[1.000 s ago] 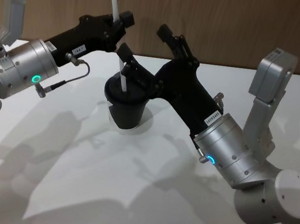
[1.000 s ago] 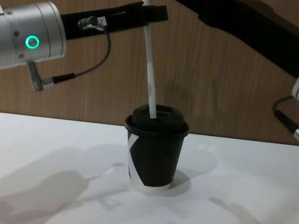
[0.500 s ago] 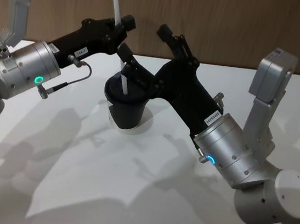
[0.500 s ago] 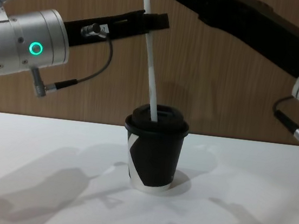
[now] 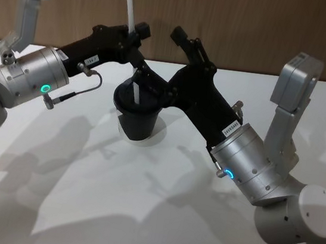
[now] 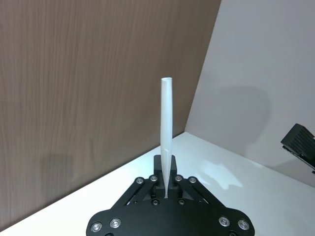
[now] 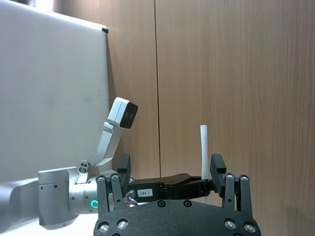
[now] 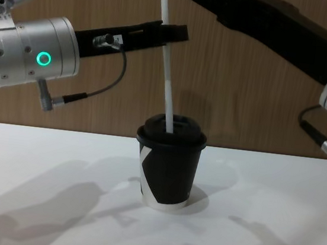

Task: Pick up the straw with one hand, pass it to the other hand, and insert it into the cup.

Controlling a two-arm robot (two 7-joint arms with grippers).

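The cup stands mid-table, the straw in its lid leaning toward eleven o'clock, left gripper at ten, right gripper at two.

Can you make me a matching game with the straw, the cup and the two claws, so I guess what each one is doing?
Things:
1. straw
2. cup
3. left claw
4. right claw

States:
A. standing on the white table
B. open, above and behind the cup
C. tip poked into the lid, leaning
D. pinching the straw

Pairs: 1-C, 2-A, 3-D, 4-B
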